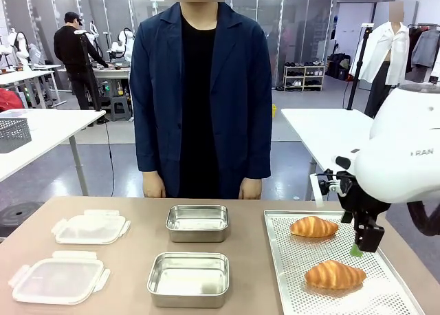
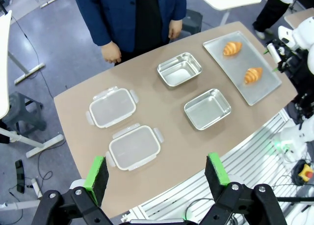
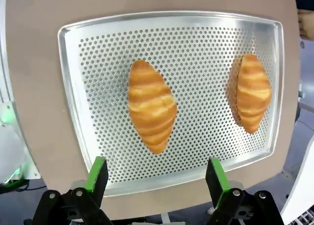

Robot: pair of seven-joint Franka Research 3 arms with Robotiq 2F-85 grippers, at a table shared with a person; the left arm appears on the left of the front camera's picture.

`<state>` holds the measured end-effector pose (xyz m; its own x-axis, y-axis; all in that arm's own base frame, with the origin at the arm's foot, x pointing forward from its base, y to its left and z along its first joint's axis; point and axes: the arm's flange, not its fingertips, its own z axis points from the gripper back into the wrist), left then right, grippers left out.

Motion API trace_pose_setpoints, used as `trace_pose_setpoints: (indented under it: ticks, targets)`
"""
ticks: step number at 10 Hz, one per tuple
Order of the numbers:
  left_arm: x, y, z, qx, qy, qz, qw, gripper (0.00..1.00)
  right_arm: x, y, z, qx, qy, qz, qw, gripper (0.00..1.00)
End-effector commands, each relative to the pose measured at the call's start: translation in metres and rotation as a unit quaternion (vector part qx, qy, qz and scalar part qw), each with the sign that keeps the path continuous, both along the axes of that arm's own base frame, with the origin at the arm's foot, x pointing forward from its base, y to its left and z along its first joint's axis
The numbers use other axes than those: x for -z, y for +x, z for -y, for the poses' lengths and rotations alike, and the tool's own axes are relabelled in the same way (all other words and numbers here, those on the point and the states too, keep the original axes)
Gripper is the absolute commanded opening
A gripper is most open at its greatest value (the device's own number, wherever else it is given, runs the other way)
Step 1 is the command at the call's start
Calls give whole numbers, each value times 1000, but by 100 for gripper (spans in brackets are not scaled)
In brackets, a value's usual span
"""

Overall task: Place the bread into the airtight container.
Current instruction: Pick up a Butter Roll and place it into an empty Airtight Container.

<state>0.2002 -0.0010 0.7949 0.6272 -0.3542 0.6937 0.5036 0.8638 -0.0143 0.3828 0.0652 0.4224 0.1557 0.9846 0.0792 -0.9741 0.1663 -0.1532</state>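
Two golden croissants, the bread, lie on a perforated metal tray at the table's right: one near, one far. My right gripper hangs open well above the tray, right of the croissants. In the right wrist view, that gripper looks down on the tray, with both croissants beyond its fingers. Two open steel containers stand mid-table, one far and one near. My left gripper is open, high above the table and holding nothing.
Two clear plastic lids lie at the table's left. A person in a dark blue jacket stands at the far edge with hands hanging at the sides. Bare tabletop lies between the containers and the tray.
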Motion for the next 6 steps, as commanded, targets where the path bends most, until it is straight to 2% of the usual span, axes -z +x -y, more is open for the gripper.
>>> trace_pose_setpoints:
  ticks: [1,6]
  targets:
    - [0,0,0,6,3,1,1000,100,26,3,2,-17,-2,-9,1000,100]
    - [0,0,0,6,3,1,1000,100,74,15,-2,-23,-23,-24,999,100]
